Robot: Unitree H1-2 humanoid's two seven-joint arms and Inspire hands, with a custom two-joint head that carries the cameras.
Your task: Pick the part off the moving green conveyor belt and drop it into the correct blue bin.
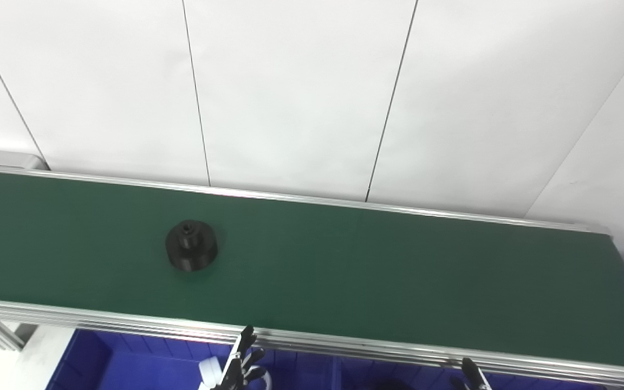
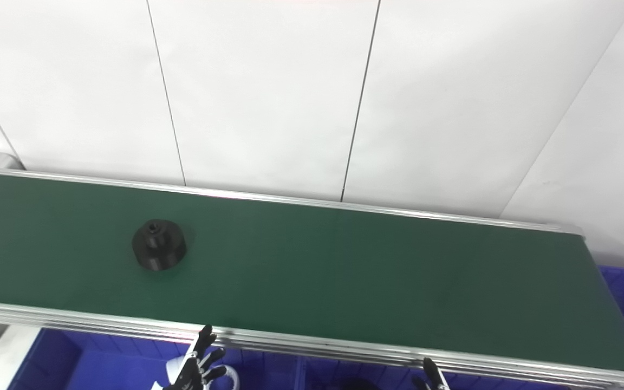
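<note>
Left hand (image 1: 239, 363) sat low below the belt's near rail, fingers spread, grasping nothing; right hand (image 1: 472, 375) barely showed, state unclear. Round black plastic part (image 1: 191, 245) lay untouched on the green conveyor belt (image 1: 398, 271); pick and drop into blue plastic bins (image 1: 144, 368) remained

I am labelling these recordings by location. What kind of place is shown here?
Probably a factory-style sorting station or a lab mock-up of one: a green conveyor belt with aluminium rails carries a black part, blue bins wait below its near edge, and plain white wall panels stand behind.
</note>
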